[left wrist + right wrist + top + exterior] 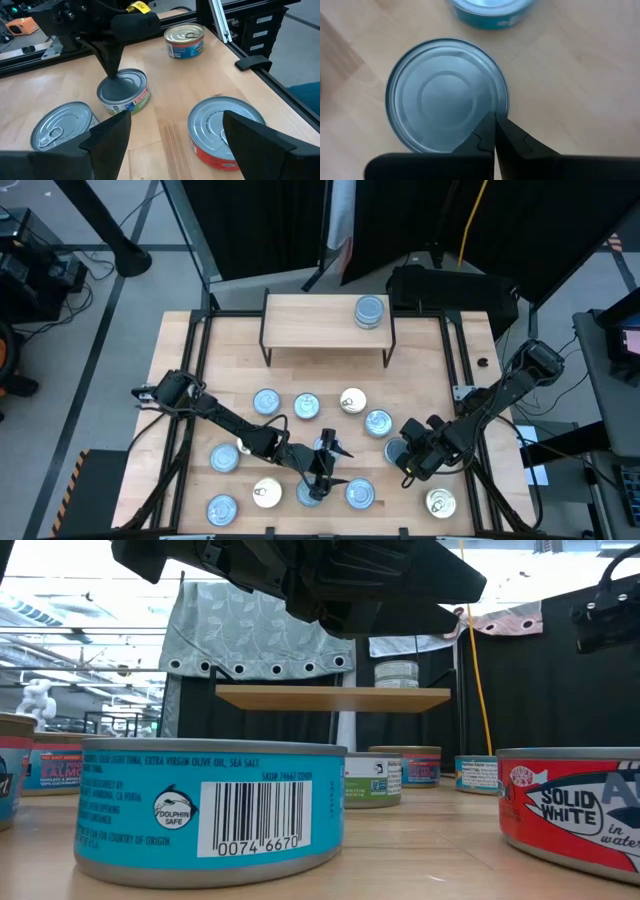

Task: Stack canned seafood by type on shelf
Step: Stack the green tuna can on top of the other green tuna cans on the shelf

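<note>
The shelf (328,320) stands at the table's far middle, with two tins stacked on its top. Several tins of canned seafood lie flat on the table's near half. My right gripper (495,119) is shut and points down over a plain-topped tin with a green and red side (125,92), at the near right (396,450). My left gripper (175,145) hangs open above the table's near middle (325,470). It faces that tin, with a red-sided tin (227,130) by one finger and a blue-sided one (60,130) by the other. My right gripper points its shut fingertips (114,77) down onto the plain top of the tin, just inside the rim (492,107). Whether the tips touch the metal I cannot tell. The tin sits flat on the table.
Black frame rails (200,350) run along the table's left and right sides. A gold-lidded tin (440,502) lies at the near right corner and another tin (185,40) beyond the right gripper. Bare wood lies between the shelf and the row of tins.
</note>
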`<state>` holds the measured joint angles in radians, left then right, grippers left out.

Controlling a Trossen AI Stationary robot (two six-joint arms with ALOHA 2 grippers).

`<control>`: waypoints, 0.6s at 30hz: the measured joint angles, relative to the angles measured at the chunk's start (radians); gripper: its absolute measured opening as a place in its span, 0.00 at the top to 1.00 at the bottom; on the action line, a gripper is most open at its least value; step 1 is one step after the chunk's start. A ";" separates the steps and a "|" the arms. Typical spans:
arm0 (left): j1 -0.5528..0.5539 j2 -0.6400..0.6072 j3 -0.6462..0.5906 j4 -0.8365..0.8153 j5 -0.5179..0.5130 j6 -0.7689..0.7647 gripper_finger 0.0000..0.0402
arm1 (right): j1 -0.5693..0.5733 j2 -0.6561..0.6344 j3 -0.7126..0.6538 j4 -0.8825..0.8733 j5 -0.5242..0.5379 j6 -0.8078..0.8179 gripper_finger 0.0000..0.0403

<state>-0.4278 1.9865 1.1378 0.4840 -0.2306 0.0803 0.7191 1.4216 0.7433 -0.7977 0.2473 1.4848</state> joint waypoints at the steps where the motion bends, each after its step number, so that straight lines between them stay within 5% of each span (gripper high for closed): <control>1: 0.000 0.000 0.000 0.000 0.000 0.000 0.22 | 0.006 0.000 0.000 -0.009 0.001 0.009 1.00; 18: 0.000 0.000 -0.001 0.004 0.000 0.001 0.22 | 0.029 -0.060 -0.003 -0.010 -0.004 0.047 1.00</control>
<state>-0.4278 1.9865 1.1370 0.4881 -0.2310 0.0814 0.7483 1.3618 0.7399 -0.8074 0.2429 1.5321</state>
